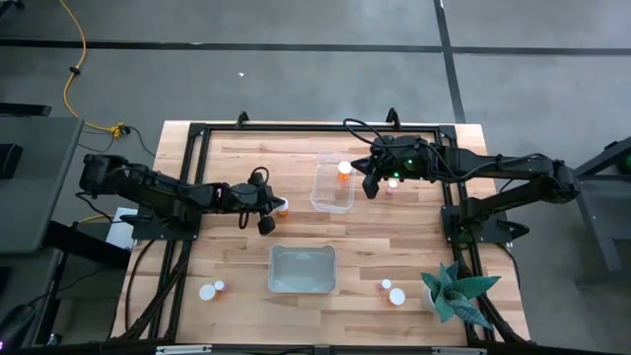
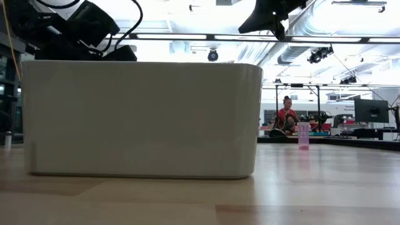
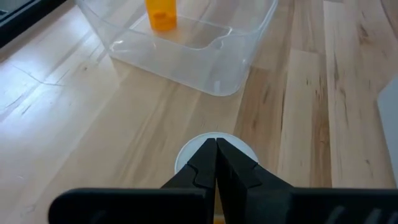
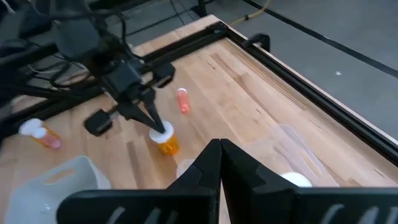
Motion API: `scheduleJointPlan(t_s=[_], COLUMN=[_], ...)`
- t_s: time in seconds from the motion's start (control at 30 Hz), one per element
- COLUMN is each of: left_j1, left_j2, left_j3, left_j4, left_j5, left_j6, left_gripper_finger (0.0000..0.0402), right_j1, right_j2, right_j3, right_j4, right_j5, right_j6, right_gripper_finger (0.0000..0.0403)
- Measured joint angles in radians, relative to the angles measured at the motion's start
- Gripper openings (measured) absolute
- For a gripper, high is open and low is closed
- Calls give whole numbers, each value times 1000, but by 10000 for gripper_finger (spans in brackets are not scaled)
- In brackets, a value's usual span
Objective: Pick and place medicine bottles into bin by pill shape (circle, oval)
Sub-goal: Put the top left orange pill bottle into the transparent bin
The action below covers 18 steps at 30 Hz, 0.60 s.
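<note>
Bench boards carry a bottle point(image 4: 165, 138) right under the left pincer point(image 4: 155, 126), whose closed tips sit at its cap gripping nothing, so pressing down could tip it; the right pincer point(image 1: 372, 187), also closed, hovers empty.

— What sort of place is this?
— A robotics lab or workshop: bare concrete floor point(image 1: 296, 89), exposed ceiling ducts point(image 2: 312, 28), strip lights.
— Anything else?
— A butcher-block worktop point(image 1: 296, 232) in a black frame point(image 1: 197, 133), and farther benches with monitors point(image 2: 370, 111) and a seated person point(image 2: 287, 115).
</note>
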Motion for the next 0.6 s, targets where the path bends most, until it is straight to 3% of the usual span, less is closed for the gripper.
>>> scheduleJointPlan(t_s=[0.27,0.6], left_j1=[1,1], left_j2=[-50,-234], left_j3=[-2,19], left_j4=[20,-181], left_j5=[1,-14], left_j6=[16,43], left_gripper_finger=[0,0], right_j1=[21,66], right_j2=[121,427], right_j3=[0,0], right_j4=[112,472], right_j5=[-71,-187], right_j6=[2,66], right_gripper_finger=[0,0])
